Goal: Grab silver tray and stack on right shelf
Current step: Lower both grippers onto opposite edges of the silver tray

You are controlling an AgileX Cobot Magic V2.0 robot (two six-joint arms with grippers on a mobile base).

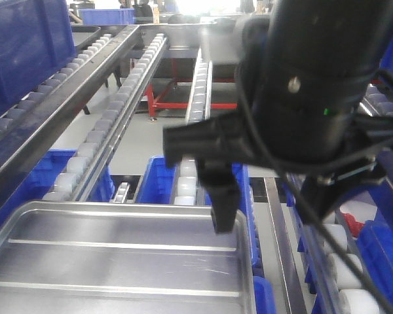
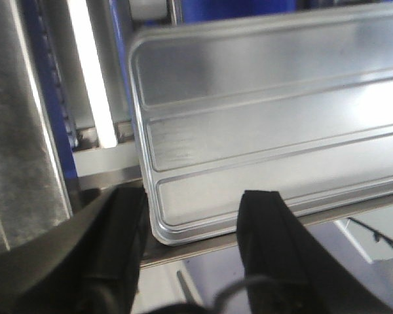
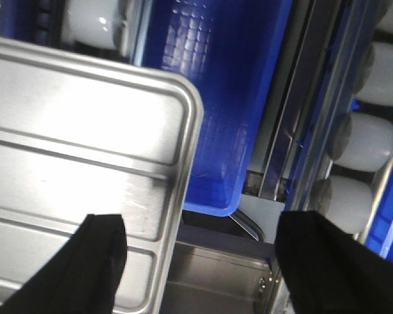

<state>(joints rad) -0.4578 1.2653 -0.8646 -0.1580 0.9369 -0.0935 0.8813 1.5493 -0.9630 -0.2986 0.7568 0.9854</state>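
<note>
Silver tray (image 1: 118,261) lies flat at near left, on the roller shelf (image 1: 346,269); left gripper (image 2: 193,243) and right gripper (image 3: 209,261) both stand apart astride its rims, clamping nothing, so a shallow pinch risks slip or tilt.

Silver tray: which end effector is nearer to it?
Left, apparently: the left end effector straddles a corner of the silver tray; the right end effector hovers above its other end.
</note>
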